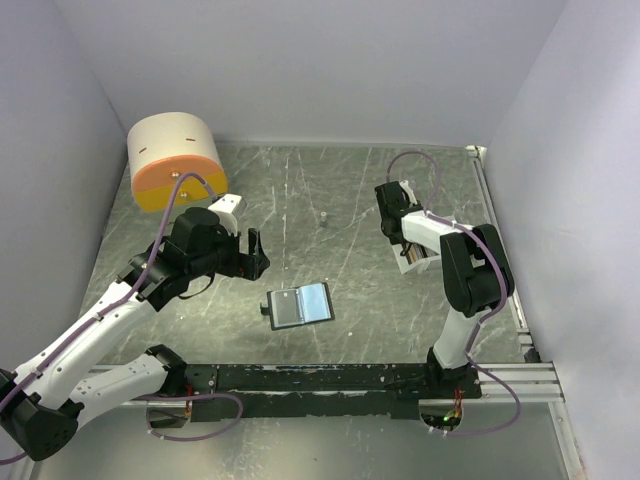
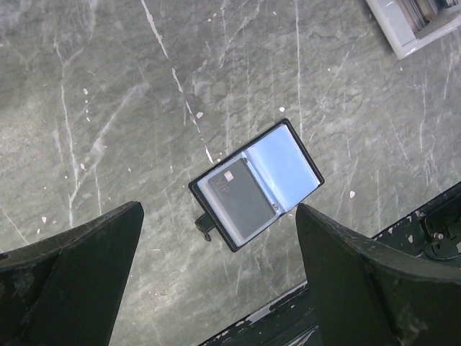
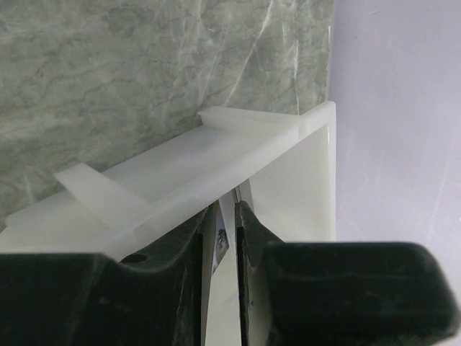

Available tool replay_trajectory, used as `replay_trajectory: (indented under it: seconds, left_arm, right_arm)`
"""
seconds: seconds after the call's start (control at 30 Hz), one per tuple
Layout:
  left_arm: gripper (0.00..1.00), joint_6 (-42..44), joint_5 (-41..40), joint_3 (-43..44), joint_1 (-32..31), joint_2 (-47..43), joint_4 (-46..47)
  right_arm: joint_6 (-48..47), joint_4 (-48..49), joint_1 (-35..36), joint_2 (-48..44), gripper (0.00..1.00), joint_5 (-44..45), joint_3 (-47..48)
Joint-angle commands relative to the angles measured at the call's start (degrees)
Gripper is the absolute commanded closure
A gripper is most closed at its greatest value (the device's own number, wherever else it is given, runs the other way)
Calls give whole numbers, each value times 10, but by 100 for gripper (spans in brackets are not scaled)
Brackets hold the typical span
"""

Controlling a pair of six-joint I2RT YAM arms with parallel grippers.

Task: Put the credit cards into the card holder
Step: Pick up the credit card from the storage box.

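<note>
The black card holder (image 1: 300,305) lies open on the table, bluish-grey pockets up. In the left wrist view (image 2: 256,184) a dark grey credit card (image 2: 238,200) sits in its left pocket. My left gripper (image 1: 258,255) hovers up and to the left of it, empty, jaws wide open (image 2: 218,207). My right gripper (image 1: 406,252) reaches down into the white tray (image 1: 414,264) at the right. In the right wrist view its fingers (image 3: 225,209) are slightly apart near a thin pale credit card (image 3: 229,238) standing on edge inside the tray (image 3: 288,173).
A round cream-and-orange drawer box (image 1: 175,160) stands at the back left. A small pale object (image 1: 324,215) stands mid-table. A black rail (image 1: 330,378) runs along the near edge. The right wall is close behind the tray, whose corner shows in the left wrist view (image 2: 418,29).
</note>
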Motion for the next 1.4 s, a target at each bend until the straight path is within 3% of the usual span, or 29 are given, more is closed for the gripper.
replay_trajectory:
  seconds: [0.0,0.77,1.37]
  left_arm:
    - [1,8,-10,-4,-2,-5,1]
    - [1,8,-13,-5,-1,0,1]
    - [1,8,-15,-5,-2,0,0]
  right_arm:
    - [-10,18,-12,14,82,22,-1]
    - [43,9,-13,-4,73,-37,3]
    - [22,21,-29,28,77,22,-15]
